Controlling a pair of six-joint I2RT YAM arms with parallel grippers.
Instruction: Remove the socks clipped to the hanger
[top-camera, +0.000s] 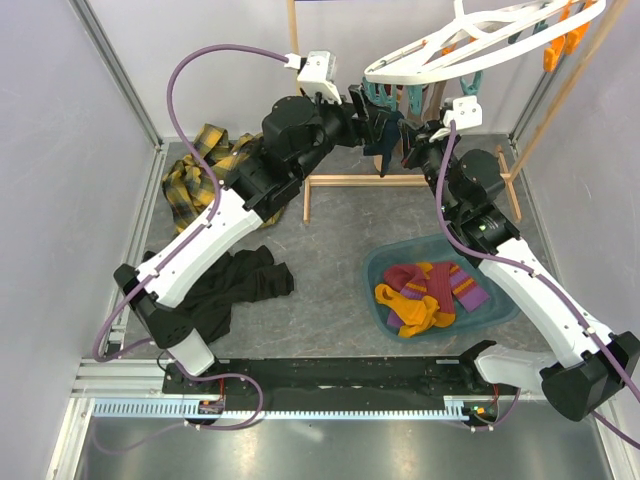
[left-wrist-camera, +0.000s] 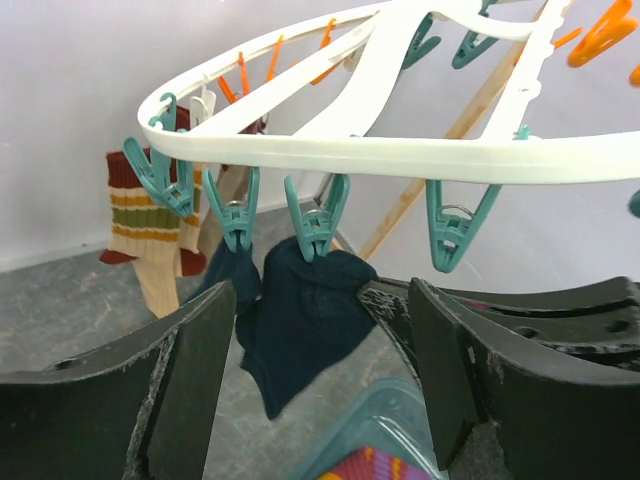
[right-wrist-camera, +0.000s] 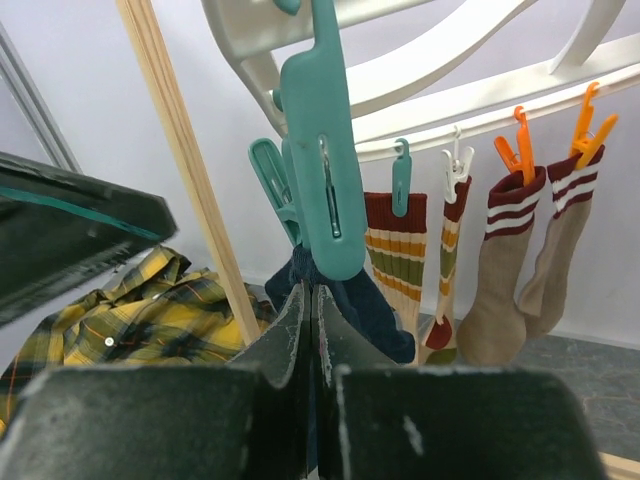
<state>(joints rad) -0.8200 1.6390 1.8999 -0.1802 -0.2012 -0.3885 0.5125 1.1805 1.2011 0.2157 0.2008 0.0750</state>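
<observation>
From above, the left hand and the right hand meet under the near rim of the hanger, a navy sock hanging between them. Below the right hand a basin on the desk holds loose socks.

The left wrist view shows the left hand released, its fingers spread wide; the navy sock dangles from a teal clip just beyond and between them, untouched.

The right wrist view shows the right hand clenched, fingertips pressed together directly under that clip, against the navy sock. Whether fabric is pinched cannot be told. Striped socks hang to its right.
</observation>
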